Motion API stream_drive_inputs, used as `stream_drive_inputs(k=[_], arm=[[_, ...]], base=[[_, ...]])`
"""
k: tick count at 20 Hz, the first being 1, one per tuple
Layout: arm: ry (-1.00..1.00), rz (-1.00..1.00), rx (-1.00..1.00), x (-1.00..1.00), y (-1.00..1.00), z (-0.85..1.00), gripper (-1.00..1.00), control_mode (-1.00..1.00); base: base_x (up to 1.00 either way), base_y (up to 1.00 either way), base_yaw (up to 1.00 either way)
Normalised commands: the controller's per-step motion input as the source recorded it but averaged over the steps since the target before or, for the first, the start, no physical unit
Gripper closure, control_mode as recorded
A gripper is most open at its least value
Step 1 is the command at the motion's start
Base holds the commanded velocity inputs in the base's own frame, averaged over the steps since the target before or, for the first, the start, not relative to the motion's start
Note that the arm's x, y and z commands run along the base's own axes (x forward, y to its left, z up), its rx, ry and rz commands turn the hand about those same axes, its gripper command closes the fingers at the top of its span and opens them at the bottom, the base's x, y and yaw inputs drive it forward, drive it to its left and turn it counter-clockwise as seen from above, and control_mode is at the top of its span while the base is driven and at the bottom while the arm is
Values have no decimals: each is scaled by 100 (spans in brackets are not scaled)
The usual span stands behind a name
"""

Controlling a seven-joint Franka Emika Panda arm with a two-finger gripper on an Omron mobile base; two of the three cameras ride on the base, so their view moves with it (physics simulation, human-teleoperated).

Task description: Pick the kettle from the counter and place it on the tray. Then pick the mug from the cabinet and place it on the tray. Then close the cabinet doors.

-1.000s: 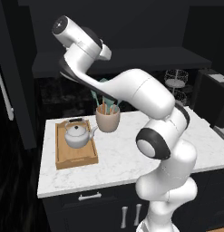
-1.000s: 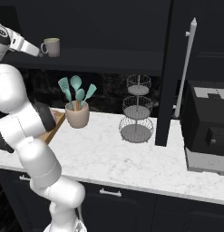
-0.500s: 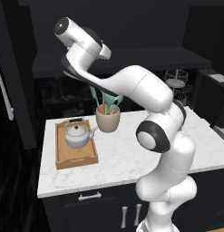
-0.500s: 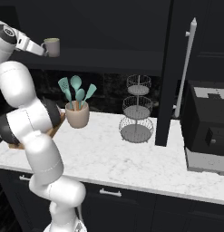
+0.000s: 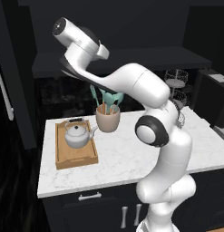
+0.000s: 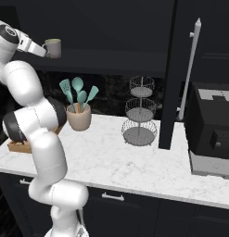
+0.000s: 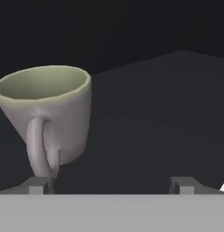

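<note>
Reaching high into the cabinet (image 6: pixel 106 28), the gripper (image 6: pixel 45 50) is seen at the upper left of the right base view, right against the mug (image 6: pixel 53 47) on the dark shelf. In the hand view the mug (image 7: pixel 52 118) sits left of centre, its handle just above the left fingertip (image 7: pixel 37 185), and the fingers are spread wide with nothing between them. A miss is likely from here: the mug is off to one side, so closing now could clip the handle and tip it off the shelf. One kettle (image 5: pixel 78 136) is counted, already sitting in the one tray (image 5: pixel 76 158) at centre left of the left base view on the counter (image 5: pixel 127 154). One utensil pot (image 5: pixel 107 121) stands beside it, and several handles are visible.
</note>
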Motion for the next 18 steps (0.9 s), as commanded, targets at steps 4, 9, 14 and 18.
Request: stream_drive_inputs(k=[4,9,14,18], arm=[[0,-6,0,6,13,4,-100,-100],[0,-3,0,3,10,12,-100,-100],[0,-1,0,26,5,1,-100,-100],[0,-1,0,24,11,0,-100,-100]], base=[[0,0,0],[0,0,0],[0,0,0],[0,0,0]])
